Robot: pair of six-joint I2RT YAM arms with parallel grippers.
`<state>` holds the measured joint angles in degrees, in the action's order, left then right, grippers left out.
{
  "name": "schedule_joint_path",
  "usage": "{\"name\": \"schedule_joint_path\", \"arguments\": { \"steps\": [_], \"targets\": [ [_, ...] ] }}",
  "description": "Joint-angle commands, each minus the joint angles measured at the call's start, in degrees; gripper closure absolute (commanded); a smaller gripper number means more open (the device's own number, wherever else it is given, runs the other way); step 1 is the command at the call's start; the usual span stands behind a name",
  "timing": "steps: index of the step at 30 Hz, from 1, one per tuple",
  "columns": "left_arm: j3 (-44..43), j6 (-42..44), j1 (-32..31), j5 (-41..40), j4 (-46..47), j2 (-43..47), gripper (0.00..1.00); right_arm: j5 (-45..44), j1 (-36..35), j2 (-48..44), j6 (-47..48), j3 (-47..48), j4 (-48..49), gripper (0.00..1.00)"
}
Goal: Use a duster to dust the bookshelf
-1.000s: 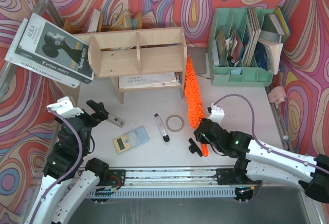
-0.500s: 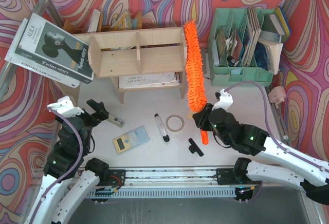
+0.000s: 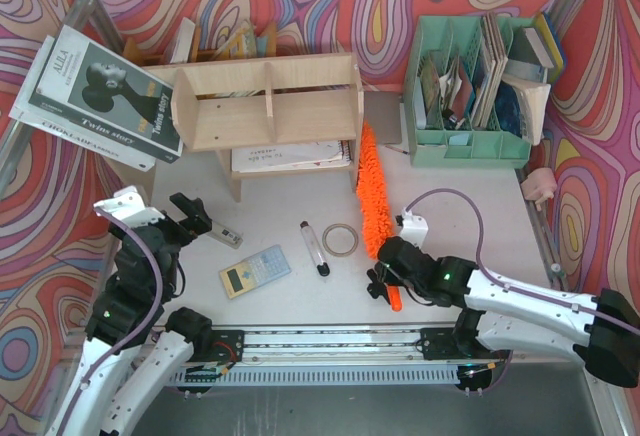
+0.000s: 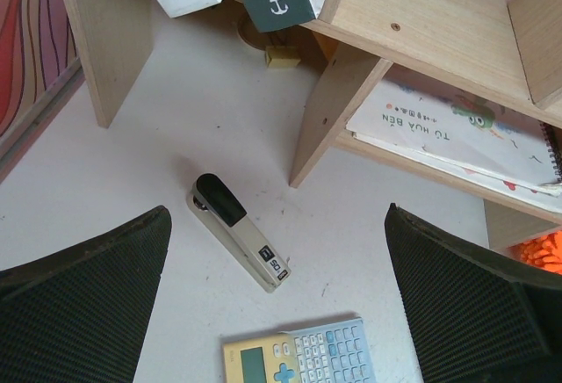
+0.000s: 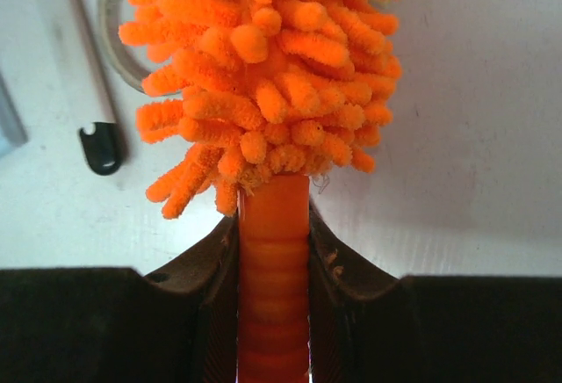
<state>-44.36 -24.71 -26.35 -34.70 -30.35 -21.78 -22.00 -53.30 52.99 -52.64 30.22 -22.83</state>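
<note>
While your right gripper (image 3: 384, 276) is clenched on the thin handle of the duster (image 3: 369, 188) just below the shaggy head, the head runs from there up to the right leg of the bookshelf (image 3: 268, 104). The tip sits beside the lower shelf edge; contact can't be told. Your left gripper (image 3: 191, 214) has its fingers spread wide, gripping nothing, over the stapler (image 4: 239, 242) and calculator (image 3: 255, 271). The marker pen (image 3: 314, 248) and tape ring (image 3: 340, 239) lie just left of the duster.
</note>
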Motion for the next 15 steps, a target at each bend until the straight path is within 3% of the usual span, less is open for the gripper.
{"name": "schedule_joint_path", "arguments": {
  "steps": [1, 9, 15],
  "targets": [
    [0.06, -0.6, 0.25, 0.56, -0.44, -0.15, 0.02, -1.85, 0.1, 0.7, -2.6, -1.44, 5.06, 1.0],
    [0.06, -0.69, 0.31, 0.77, -0.42, -0.1, 0.02, -5.6, 0.12, -5.61, 1.87, 3.93, 0.88, 1.0],
    [0.02, -0.78, 0.25, 0.71, -0.5, 0.01, 0.02, -0.82, 0.1, -7.36, 3.82, 2.49, 4.37, 1.0]
  ]
}}
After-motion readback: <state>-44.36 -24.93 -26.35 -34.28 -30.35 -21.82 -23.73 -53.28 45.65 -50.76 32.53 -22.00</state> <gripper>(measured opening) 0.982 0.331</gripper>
